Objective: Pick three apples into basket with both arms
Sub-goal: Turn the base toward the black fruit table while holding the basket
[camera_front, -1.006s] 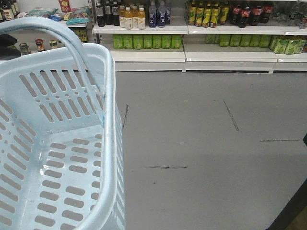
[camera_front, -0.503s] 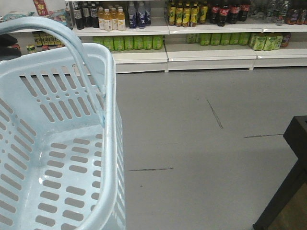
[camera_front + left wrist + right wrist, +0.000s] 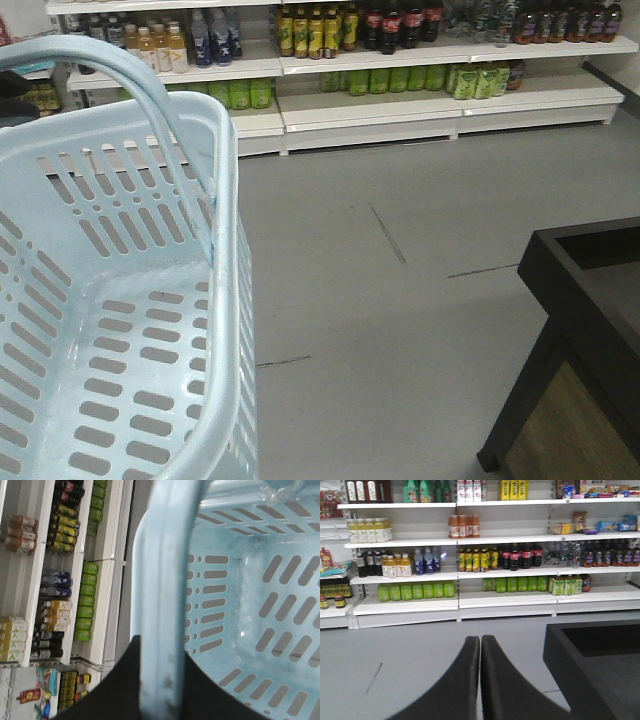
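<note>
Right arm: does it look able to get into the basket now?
Likely yes, after a swing left. The basket is open on top, nothing seen inside, its handle held up by the left tool. But the right tool is shut and faces the shelves, with no basket in its view.

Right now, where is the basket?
The basket fills the left side of the front view, its handle between the left gripper's fingers in the left wrist view; a dark counter stands apart at lower right.
</note>
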`<state>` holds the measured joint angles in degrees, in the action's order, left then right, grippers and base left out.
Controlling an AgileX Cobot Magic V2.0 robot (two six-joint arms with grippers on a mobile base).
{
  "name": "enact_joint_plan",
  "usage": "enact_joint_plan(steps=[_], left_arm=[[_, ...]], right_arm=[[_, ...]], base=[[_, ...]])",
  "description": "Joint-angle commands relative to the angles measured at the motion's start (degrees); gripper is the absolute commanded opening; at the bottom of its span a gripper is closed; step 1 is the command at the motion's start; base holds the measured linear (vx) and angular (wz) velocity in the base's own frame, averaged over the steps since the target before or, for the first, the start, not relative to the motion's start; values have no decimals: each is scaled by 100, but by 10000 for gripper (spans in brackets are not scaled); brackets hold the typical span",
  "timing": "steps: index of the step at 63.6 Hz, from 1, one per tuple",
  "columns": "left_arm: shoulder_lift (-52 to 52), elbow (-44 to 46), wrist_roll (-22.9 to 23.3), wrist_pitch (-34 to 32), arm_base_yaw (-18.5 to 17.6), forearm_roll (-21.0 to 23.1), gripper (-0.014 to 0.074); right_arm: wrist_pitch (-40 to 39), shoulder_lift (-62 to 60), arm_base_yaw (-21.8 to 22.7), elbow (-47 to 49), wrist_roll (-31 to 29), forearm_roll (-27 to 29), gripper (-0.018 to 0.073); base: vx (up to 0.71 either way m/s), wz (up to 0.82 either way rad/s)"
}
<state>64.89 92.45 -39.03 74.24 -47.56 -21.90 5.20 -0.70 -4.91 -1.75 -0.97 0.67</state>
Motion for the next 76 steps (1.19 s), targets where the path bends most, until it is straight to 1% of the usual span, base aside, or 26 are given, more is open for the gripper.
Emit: enact_joint_plan(steps=[1, 33, 76], left_arm=[[-104, 163, 34, -269, -26, -138, -6], [-104, 163, 34, -269, -26, -138, -6], [-104, 163, 34, -269, -26, -138, -6]], right_arm=[[-443, 55, 26, -56, -39, -14, -8], [-438, 55, 26, -56, -39, -14, -8], [-442, 55, 26, -56, -39, -14, -8]], base=[[7, -40], [7, -42], [5, -29]])
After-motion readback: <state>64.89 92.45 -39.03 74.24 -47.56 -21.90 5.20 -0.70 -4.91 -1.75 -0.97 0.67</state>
